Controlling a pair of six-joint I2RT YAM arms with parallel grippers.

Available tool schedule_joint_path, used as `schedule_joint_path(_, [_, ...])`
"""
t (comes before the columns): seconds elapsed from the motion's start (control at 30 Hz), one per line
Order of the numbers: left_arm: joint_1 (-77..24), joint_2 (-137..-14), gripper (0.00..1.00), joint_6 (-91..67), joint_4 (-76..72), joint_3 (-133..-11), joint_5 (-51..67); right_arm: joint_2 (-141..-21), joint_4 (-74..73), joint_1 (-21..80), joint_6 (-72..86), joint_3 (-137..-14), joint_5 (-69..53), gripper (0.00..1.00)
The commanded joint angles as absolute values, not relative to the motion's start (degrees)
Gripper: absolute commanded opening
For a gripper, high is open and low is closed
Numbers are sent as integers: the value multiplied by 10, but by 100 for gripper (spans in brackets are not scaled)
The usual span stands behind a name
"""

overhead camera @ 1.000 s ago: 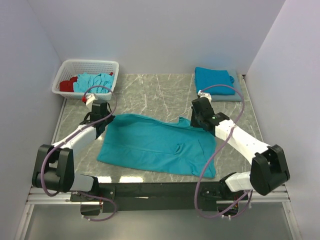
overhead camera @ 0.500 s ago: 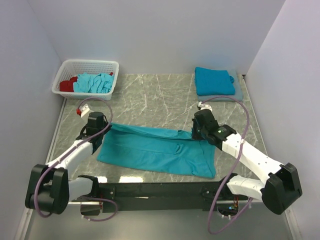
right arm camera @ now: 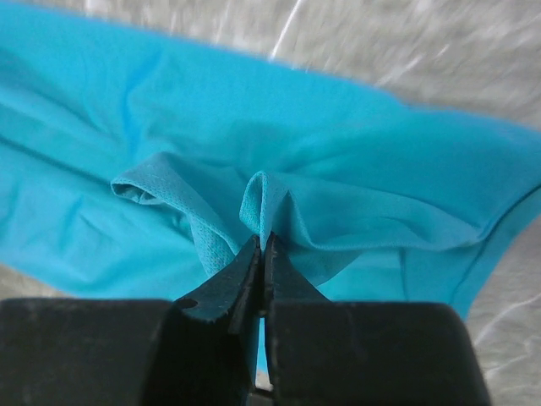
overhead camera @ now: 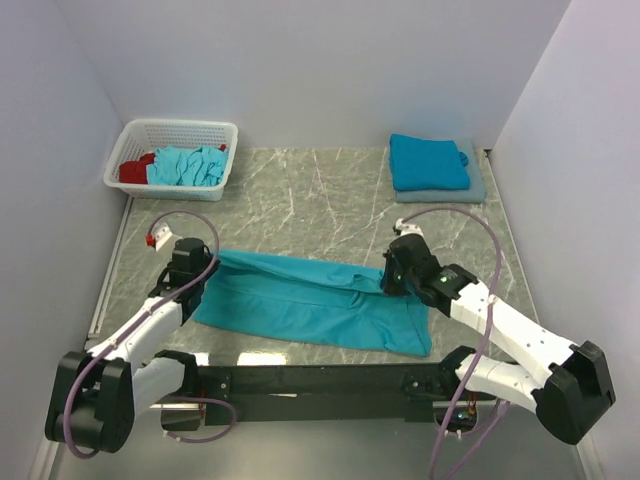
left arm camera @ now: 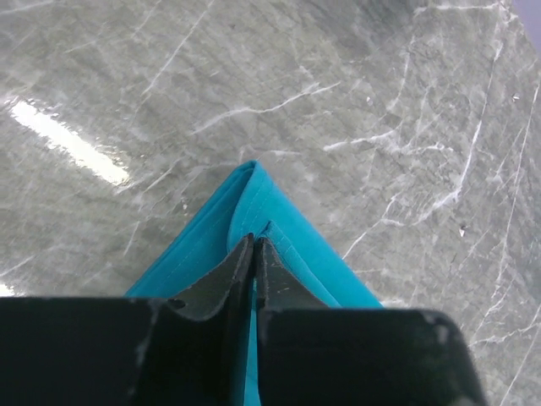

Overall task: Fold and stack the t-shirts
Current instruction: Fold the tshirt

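Note:
A teal t-shirt lies across the near half of the marble table, its far edge folded toward the front. My left gripper is shut on its far left corner, seen as a blue point in the left wrist view. My right gripper is shut on a raised pinch of the far right edge. A folded teal t-shirt lies on a grey folded cloth at the back right. More turquoise t-shirts are crumpled in the basket.
A white lattice basket at the back left also holds a red cloth. White walls close the table on three sides. Bare marble lies between the basket and the folded stack.
Both grippers have moved toward the front edge, pulling the shirt's far edge over the near part. The spread shirt has become a narrower band.

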State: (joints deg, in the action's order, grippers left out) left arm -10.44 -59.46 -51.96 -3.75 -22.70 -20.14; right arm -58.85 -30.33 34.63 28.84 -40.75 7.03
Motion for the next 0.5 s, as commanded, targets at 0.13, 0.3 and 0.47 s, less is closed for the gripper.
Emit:
schedule_joint_path(0.13, [-105,-518,40,-573,-2,-196,-267,-529,-280,420,356,-298,-31,30])
schedule_joint_path(0.3, [-105,-419,77,-632,151,-219,-345,-401,-307,465,375,-264,-114,77])
schedule_joint_path(0.47, [-105,-355,99,-614,146,-231,-306,-368,-320,463,344,-318,-21,86])
